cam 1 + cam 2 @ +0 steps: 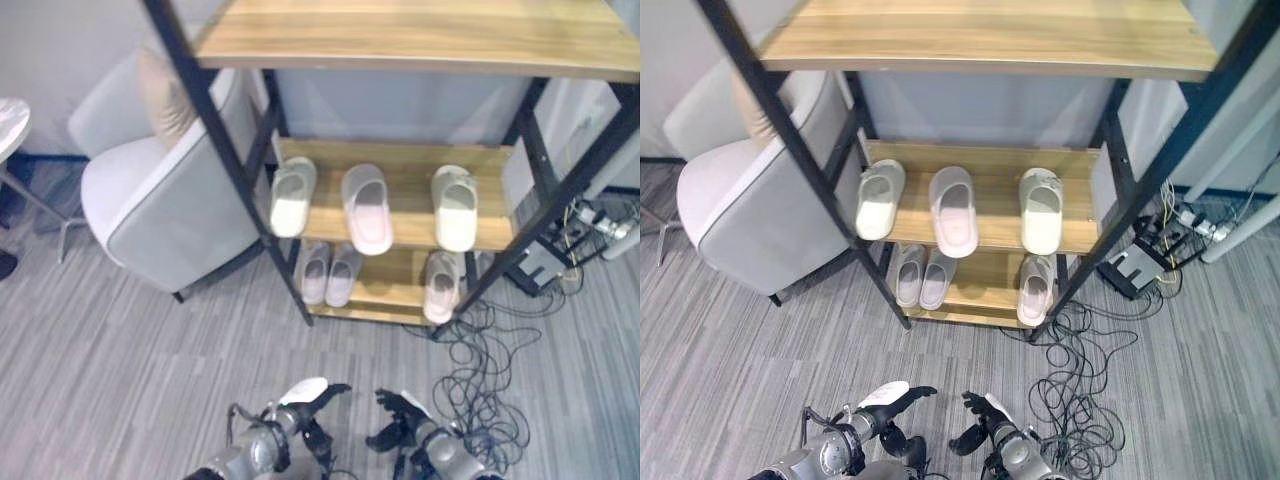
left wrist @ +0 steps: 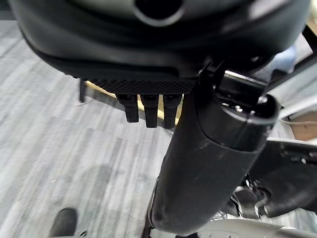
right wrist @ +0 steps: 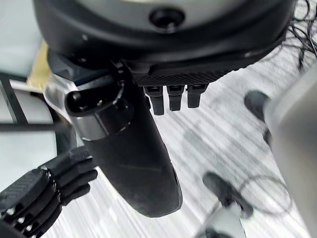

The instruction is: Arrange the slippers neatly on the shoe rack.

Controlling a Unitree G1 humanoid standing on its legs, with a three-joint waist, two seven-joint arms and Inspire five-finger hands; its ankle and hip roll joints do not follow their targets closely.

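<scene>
While both hands hang empty (fingers relaxed), slippers line rack

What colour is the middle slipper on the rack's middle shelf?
Pale pink: the middle slipper lies between two cream-white ones, clearest in the right eye view.

My two arms are silver-grey, each ending in a dark robot hand — left robot hand with a white back cover, right robot hand with one too, ribbed fingers — at six o'clock.
</scene>
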